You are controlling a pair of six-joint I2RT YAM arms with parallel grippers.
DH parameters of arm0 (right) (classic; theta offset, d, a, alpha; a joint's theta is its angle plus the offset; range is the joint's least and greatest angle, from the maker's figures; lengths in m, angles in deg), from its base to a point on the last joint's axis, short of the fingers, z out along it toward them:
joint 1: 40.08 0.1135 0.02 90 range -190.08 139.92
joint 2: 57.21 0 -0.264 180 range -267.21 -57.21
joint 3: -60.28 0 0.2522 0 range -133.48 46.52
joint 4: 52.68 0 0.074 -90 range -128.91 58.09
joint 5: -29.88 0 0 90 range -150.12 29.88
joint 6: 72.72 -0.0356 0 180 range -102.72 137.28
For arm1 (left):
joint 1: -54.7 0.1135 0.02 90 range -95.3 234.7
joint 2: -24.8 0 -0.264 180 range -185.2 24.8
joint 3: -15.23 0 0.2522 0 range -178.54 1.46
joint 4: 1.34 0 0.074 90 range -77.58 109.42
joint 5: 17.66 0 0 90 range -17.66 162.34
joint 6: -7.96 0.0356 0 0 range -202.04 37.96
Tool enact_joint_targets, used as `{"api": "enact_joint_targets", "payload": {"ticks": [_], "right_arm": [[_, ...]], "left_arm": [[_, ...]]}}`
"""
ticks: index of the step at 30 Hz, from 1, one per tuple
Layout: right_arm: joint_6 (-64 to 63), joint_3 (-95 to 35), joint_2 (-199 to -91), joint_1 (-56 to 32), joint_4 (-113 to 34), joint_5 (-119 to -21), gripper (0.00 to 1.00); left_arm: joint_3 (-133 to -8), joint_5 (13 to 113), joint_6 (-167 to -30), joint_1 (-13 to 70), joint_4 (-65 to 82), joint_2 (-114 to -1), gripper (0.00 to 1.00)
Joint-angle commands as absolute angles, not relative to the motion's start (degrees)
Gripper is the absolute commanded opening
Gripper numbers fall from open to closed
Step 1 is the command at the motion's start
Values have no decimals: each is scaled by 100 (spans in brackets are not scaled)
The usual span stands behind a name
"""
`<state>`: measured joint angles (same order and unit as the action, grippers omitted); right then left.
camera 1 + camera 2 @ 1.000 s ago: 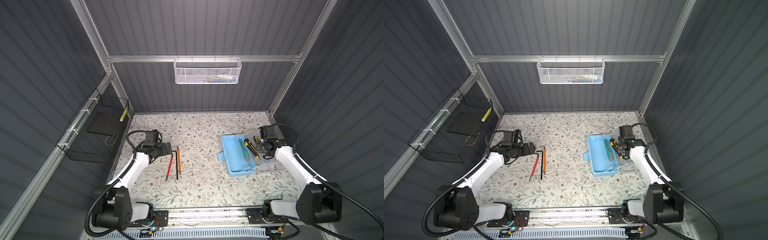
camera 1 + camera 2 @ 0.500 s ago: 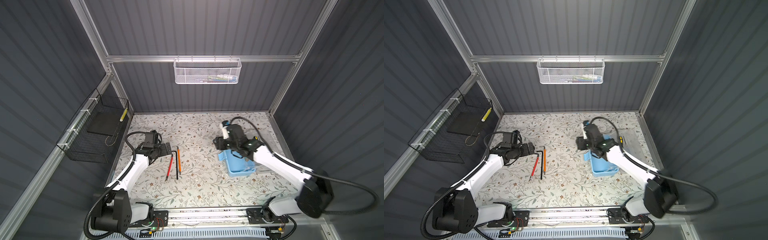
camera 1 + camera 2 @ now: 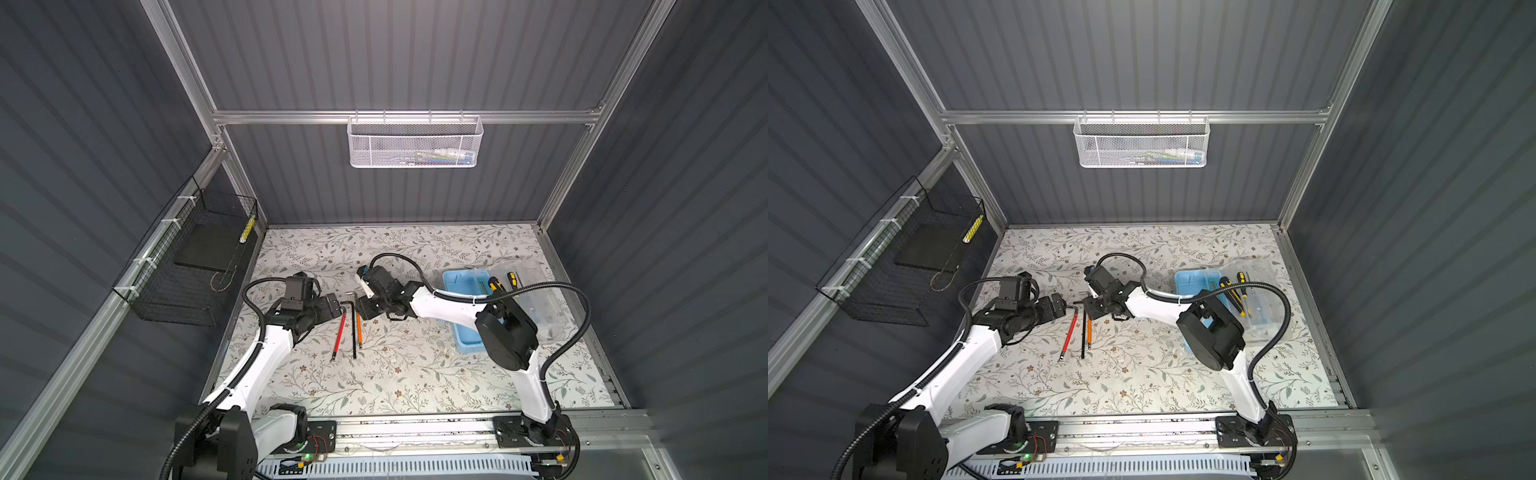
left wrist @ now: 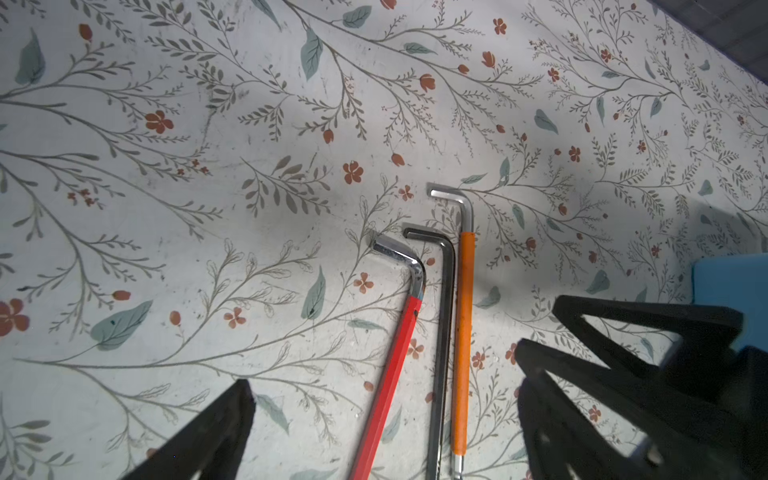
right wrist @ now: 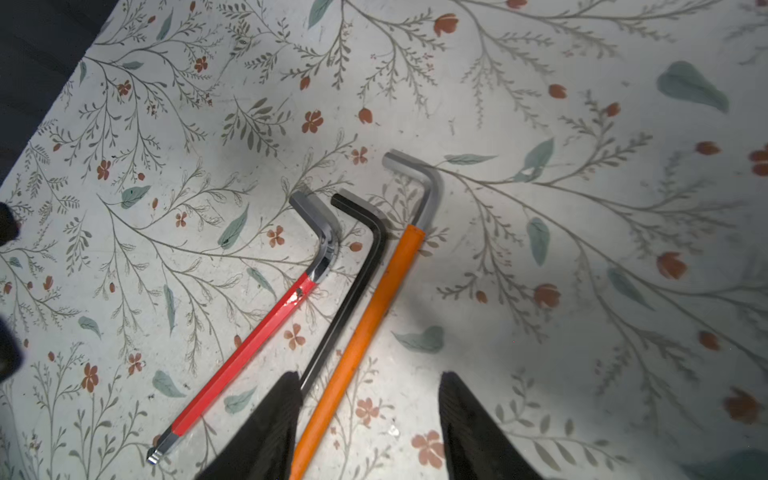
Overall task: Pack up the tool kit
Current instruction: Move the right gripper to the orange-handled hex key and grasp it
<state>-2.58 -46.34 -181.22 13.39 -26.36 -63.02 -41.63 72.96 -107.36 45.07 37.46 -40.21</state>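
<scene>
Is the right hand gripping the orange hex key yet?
Apart. In the right wrist view the right hand has open jaws straddling the orange hex key, with floral mat visible between the key and each finger.

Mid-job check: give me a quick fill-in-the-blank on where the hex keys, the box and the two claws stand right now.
1. Between the red-sleeved hex key and the orange-sleeved hex key lies the plain ____ hex key.
2. The right claw straddles the ____ -sleeved key.
3. The light-blue plastic tool box stands with its clear lid ____.
4. The left claw holds ____.

Missing words: black; orange; open; nothing
</scene>
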Motion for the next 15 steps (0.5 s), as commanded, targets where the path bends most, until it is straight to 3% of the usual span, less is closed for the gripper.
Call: {"api": "enact_joint_targets", "payload": {"ticks": [1,15], "right_arm": [[-32,-4855,-18326,1410,-2294,-6082,54],[280,-5457,-18987,1478,-1870,-5791,50]], "left_arm": [[-4168,7491,-10755,4547,4033,-3900,99],[-4234,7500,-10643,4547,4068,-3905,100]]}}
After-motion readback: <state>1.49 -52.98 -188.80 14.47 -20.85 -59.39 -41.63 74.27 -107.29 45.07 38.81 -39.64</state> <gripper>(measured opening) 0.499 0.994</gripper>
